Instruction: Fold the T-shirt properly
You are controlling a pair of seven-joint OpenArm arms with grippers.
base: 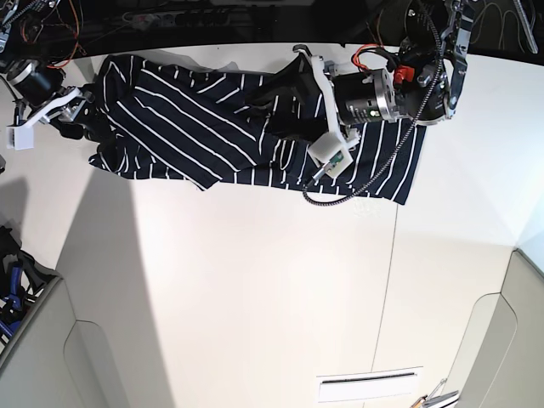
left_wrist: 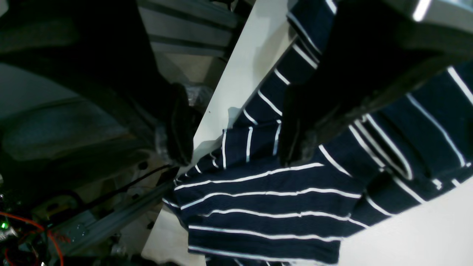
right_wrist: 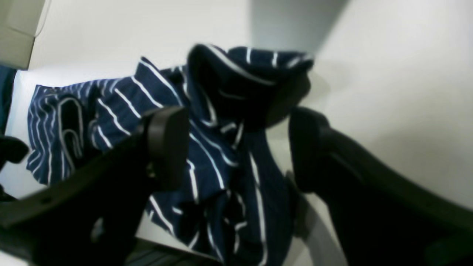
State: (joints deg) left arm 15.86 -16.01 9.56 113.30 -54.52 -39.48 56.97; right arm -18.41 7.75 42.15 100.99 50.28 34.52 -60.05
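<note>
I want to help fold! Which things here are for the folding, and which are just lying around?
For the folding:
- the striped T-shirt
- the left claw, open
- the right claw, open

Just lying around:
- the orange wires off the table's edge

Near half of the worktop (base: pixel 255 297) lies wide open. The T-shirt (base: pixel 195 119) and left arm (base: pixel 382 93) crowd the far edge.

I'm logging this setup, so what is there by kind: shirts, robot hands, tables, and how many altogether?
T-shirt: 1
Robot hands: 2, the left hand and the right hand, both open
Table: 1
Total: 4
</note>
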